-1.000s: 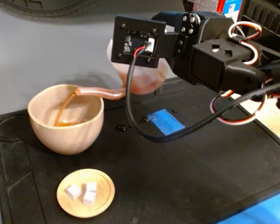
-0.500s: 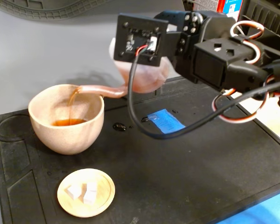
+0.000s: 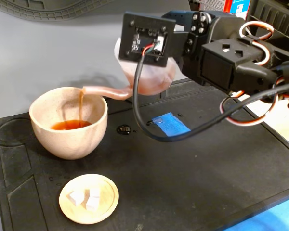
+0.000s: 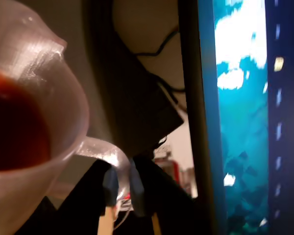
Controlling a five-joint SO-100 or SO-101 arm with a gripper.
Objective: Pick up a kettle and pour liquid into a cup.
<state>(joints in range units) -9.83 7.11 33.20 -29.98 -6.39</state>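
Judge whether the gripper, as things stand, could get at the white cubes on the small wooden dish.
Probably not yet: the gripper is shut on the kettle, mid-pour into the cup. Nothing covers the white cubes.

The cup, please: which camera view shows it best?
The fixed view shows the cup best: its whole body, rim and the liquid collecting inside are visible under the kettle spout. The wrist view does not show the cup at all, only the kettle and the tool gripping its handle.
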